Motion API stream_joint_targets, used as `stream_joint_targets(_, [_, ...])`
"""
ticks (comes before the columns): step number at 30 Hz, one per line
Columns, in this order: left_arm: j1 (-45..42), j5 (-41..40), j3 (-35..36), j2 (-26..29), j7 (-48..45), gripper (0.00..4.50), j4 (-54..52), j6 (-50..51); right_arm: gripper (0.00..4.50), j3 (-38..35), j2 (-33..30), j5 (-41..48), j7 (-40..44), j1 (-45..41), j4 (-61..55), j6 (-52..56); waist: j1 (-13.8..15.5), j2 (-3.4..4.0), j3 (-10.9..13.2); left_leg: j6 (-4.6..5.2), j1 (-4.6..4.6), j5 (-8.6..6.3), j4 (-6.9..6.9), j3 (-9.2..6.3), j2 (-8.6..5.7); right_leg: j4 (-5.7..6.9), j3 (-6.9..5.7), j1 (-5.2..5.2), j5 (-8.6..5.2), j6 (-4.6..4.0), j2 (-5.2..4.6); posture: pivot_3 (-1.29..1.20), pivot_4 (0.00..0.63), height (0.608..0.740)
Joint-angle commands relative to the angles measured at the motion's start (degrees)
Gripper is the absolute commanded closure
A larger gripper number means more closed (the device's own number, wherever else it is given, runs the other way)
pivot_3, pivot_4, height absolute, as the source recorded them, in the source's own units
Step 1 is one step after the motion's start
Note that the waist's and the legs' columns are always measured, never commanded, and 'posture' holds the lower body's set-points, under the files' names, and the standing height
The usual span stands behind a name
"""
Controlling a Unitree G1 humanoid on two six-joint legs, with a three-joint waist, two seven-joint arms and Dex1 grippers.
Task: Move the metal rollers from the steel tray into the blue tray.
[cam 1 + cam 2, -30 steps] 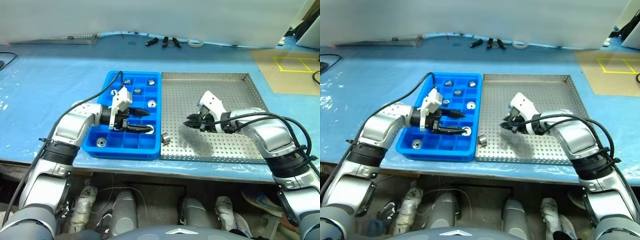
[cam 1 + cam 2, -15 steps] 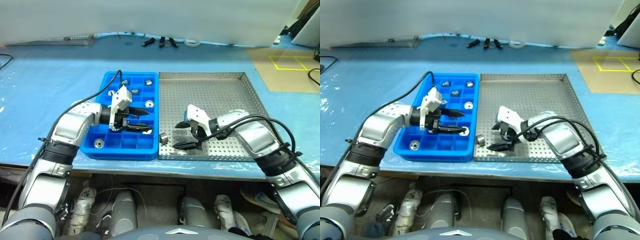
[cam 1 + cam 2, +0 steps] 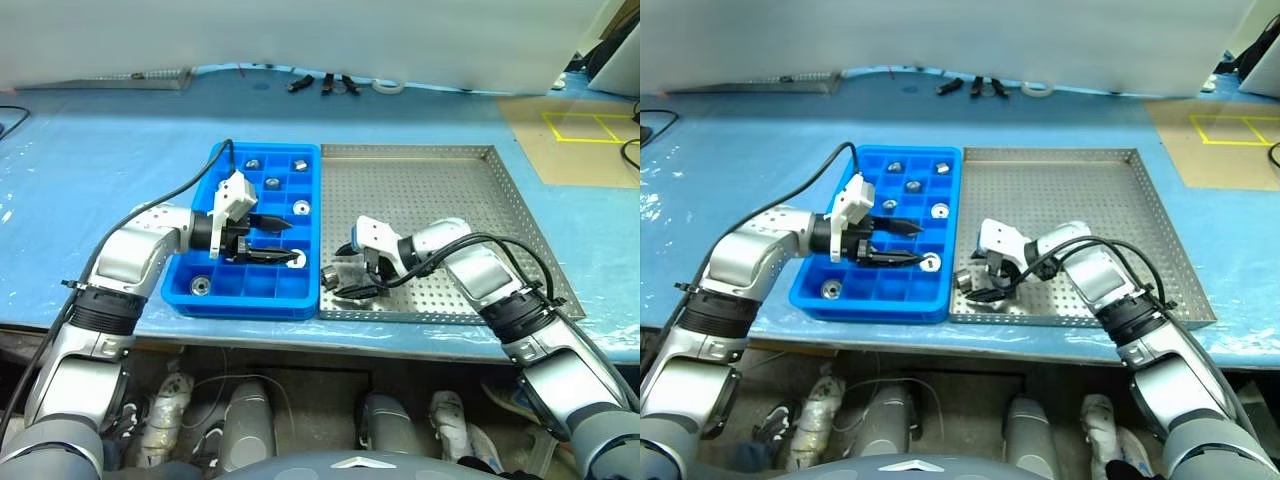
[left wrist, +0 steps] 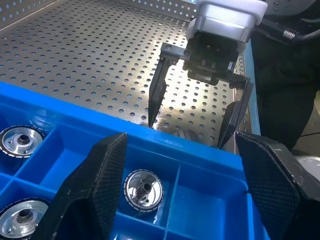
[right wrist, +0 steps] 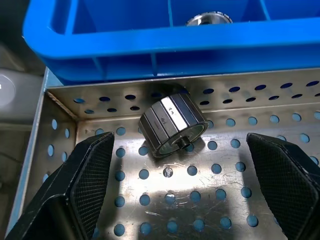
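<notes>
The steel tray (image 3: pixel 440 190) holds one metal roller (image 3: pixel 330 279), lying on its side in the near-left corner against the blue tray's wall; it is also clear in the right wrist view (image 5: pixel 172 125). My right gripper (image 3: pixel 342 278) is open low over that corner, one finger (image 5: pixel 90 185) on each side of the roller, not touching it. The blue tray (image 3: pixel 245 306) has several rollers in its compartments, such as one (image 3: pixel 302 208) near its right side. My left gripper (image 3: pixel 283 240) hovers open and empty over the blue tray, above a seated roller (image 4: pixel 143 189).
Small tools (image 3: pixel 325 83) and a tape roll (image 3: pixel 390 87) lie at the back of the blue table. A brown board with yellow tape marks (image 3: pixel 590 125) sits at the right. Another perforated tray (image 3: pixel 130 78) is at the far left back. The front table edge is close.
My right gripper opened and swung left and down from the middle of the steel tray to its near-left corner, ending astride the roller. The left gripper stayed put.
</notes>
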Motion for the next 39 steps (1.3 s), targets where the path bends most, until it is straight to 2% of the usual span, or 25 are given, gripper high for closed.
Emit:
stream_joint_targets(1, [-0.04, -0.98, 1.68, 1.1, 0.22, 0.86, -2.46, 0.11, 0.03, 0.47, 1.39, -2.15, 0.01, -1.73, 2.07, -3.41, -0.03, 0.0, 0.0, 0.0, 0.0, 0.0, -0.01, 0.0, 0.0, 0.0, 0.0, -0.01, 0.0, 0.0, 0.0, -0.06, 0.15, 0.74])
stream_joint_targets(8, [-0.05, -1.08, 1.75, 1.82, 0.41, 0.86, -2.65, 0.42, 0.03, 0.33, 3.57, -3.34, 1.21, -0.48, 2.8, -5.68, -0.02, 0.0, 0.0, 0.0, -0.01, 0.0, -0.01, 0.0, 0.01, 0.0, 0.0, -0.02, 0.0, 0.0, 0.01, -0.05, 0.15, 0.74])
stream_joint_targets(11, [-0.05, -1.06, 1.74, 1.98, 0.35, 0.86, -2.47, 0.35, 0.62, 0.25, 3.9, -3.87, 1.27, -0.33, 2.49, -5.78, 0.03, 0.0, 0.0, 0.0, -0.01, 0.0, -0.01, 0.0, 0.0, -0.01, 0.0, -0.01, 0.0, -0.01, 0.0, -0.06, 0.15, 0.74])
stream_joint_targets(17, [0.12, -1.09, 1.45, 1.71, 0.47, 0.86, -2.71, 0.43, 2.7, -0.1, 4.25, -3.91, 1.46, 0.02, 2.12, -4.82, -0.03, 0.0, 0.0, 0.0, -0.01, 0.0, -0.01, 0.0, 0.01, 0.0, 0.0, -0.02, 0.0, -0.01, 0.01, -0.06, 0.15, 0.74])
stream_joint_targets(25, [-0.35, -1.33, 1.3, 1.34, 0.16, 0.86, -2.46, 0.22, 2.72, -0.97, 2.94, -3.38, 2.28, 0.17, 0.81, -3.61, -0.02, 0.0, 0.01, 0.0, -0.01, 0.0, -0.02, 0.0, 0.01, -0.01, 0.0, -0.02, 0.0, -0.01, 0.0, -0.08, 0.15, 0.74])
stream_joint_targets(32, [-1.28, -1.35, 0.49, -0.13, -0.66, 0.86, -1.76, -0.61, 2.72, -4.1, -2.34, -1.82, 4.56, 0.31, -3.1, -0.99, -0.05, -0.01, 0.01, 0.0, -0.01, 0.0, -0.03, 0.0, 0.0, -0.03, 0.01, -0.01, 0.0, -0.01, 0.0, -0.11, 0.15, 0.74])
stream_joint_targets(39, [-4.59, -0.25, 1.95, -0.65, -0.5, 0.86, 1.76, -3.33, 2.72, -7.94, -3.09, 3.46, 6.53, -3.85, -10.63, 4.69, -0.41, -0.01, 0.02, 0.0, 0.0, 0.0, -0.05, 0.0, 0.04, -0.02, 0.03, -0.06, 0.0, -0.01, 0.05, -0.12, 0.15, 0.74])
